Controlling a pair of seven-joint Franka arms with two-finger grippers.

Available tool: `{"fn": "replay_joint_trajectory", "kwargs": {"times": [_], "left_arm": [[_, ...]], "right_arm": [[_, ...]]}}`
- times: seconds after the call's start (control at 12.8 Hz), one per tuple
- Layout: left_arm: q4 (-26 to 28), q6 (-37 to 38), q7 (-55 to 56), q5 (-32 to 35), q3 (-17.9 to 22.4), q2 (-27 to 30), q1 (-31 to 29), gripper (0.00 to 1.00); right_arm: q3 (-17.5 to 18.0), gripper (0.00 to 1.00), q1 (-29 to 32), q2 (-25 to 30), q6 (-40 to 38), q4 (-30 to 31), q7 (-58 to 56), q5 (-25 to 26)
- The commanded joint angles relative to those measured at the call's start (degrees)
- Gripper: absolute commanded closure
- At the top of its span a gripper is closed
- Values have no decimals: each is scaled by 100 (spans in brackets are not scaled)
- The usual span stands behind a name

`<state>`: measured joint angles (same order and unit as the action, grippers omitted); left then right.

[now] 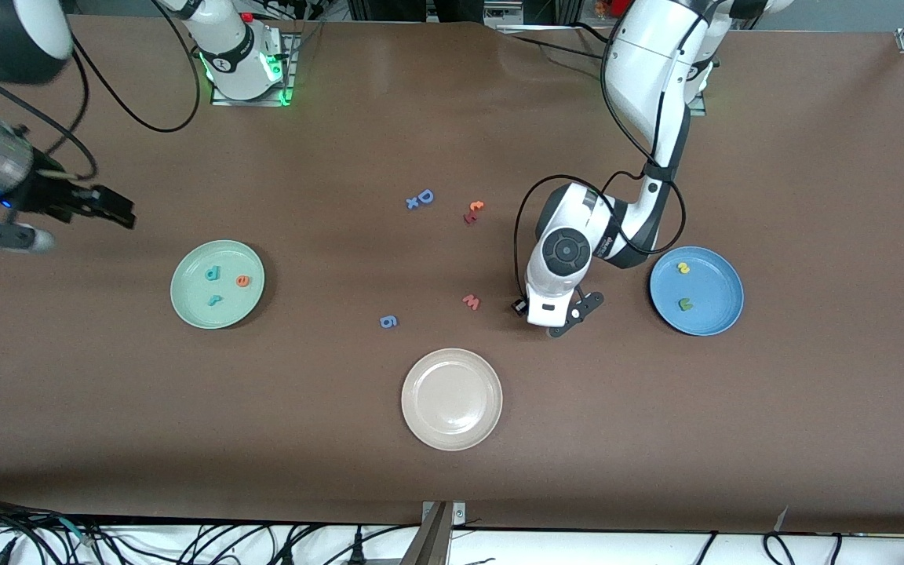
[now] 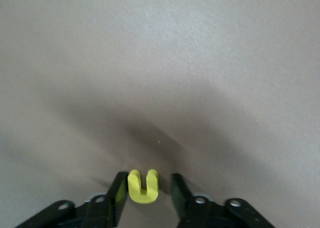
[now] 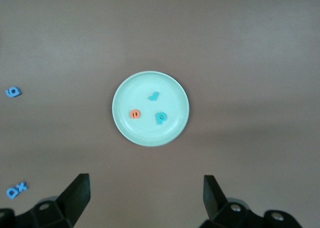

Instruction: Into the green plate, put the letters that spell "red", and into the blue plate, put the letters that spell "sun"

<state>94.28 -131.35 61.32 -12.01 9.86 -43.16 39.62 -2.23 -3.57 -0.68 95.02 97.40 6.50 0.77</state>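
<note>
A: Teal "d" (image 1: 211, 273), orange "e" (image 1: 242, 280), teal "r" (image 1: 213, 299) — all lying in the green plate (image 1: 185, 302), toward the right arm's end of the table.
B: Right gripper?
A: Right gripper (image 1: 118, 208) is up in the air over bare table beside that plate, fingers spread wide, holding nothing. That arm is moving.
B: Middle of the table?
A: Blue "g" (image 1: 388, 321), blue "D" (image 1: 425, 196) with a small blue "x" (image 1: 412, 203) touching it, beige plate (image 1: 413, 416) nearest the front camera, pinkish "w" (image 1: 472, 301), and two reddish letters (image 1: 473, 212) I can't read.
B: Left gripper?
A: Left gripper (image 2: 147, 180) is down at the table between the "w" and the blue plate (image 1: 723, 318). Its fingers straddle the yellow "u" (image 2: 143, 188) — one finger touches it, with a slim gap at the other.
B: Blue plate?
A: Holds the yellow "s" (image 1: 683, 268) and the dark green "n" (image 1: 686, 304), apart from each other.
</note>
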Motion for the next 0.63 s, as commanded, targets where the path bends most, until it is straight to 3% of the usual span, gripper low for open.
{"fn": "replay_joint_trajectory", "kwargs": {"times": [0.0, 0.39, 0.55], "left_arm": [[11, 30, 29, 400, -106, -52, 11, 77], [3, 65, -171, 708, -107, -9, -16, 97], [11, 284, -1029, 709, -37, 262, -225, 98]], "right_arm": [[153, 0, 172, 147, -274, -19, -166, 37], [153, 0, 251, 68, -335, -301, -184, 37], [153, 0, 251, 50, -353, -310, -193, 20]]}}
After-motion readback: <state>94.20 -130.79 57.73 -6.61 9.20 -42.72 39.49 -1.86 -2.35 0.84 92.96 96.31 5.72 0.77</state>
